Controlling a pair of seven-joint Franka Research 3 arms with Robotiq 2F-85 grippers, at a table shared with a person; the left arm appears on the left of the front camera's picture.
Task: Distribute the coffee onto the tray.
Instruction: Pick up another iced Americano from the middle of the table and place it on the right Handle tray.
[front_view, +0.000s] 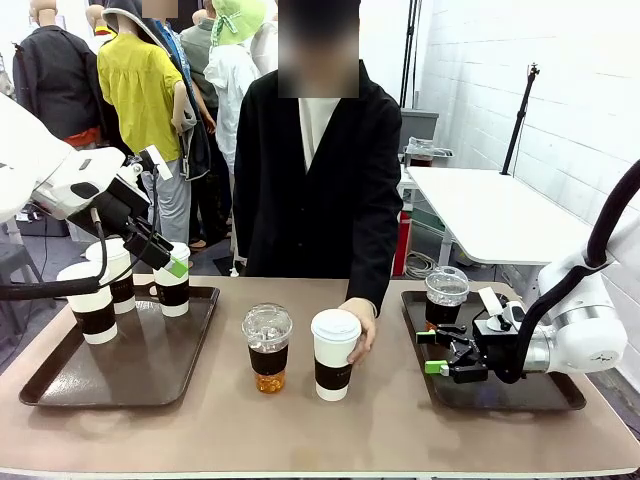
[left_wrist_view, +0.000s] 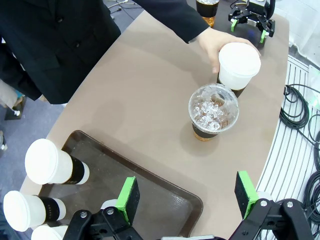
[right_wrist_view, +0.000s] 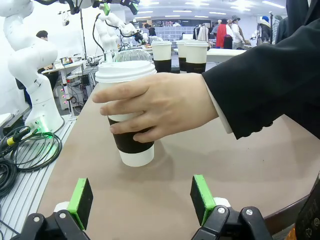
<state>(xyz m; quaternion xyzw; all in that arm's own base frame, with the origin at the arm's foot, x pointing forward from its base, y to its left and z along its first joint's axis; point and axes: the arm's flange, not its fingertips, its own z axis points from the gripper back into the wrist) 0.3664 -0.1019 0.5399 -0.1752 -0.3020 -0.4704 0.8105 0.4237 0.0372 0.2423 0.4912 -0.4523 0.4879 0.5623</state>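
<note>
Three paper cups (front_view: 92, 300) sit toward the back left of the left tray (front_view: 40, 392). The left jaws hang well above them and off to the side, wide open and holding nothing. In the middle of the counter (front_view: 180, 430) there's an iced cup (front_view: 268, 350), and just beside it a fourth paper cup (front_view: 334, 352) with a person's hand (front_view: 362, 325) wrapped around it. A second iced cup (front_view: 445, 298) is on the right tray (front_view: 555, 395), at its far left corner. The right jaws sit low over that tray, also spread open and empty.

Handling-wise, I'd guess the paper ones are fullish, so they have some weight. Their walls are soft and will dent, and the lids could pop if you squeeze high, so go for the dark band. The iced ones are thin plastic, maybe slick with condensation (can't really tell from here), so grip the band there too, not the dome. The counter looks smooth, and the trays are glossy with a raised lip to clear. Plenty of bare tray on both sides.
</note>
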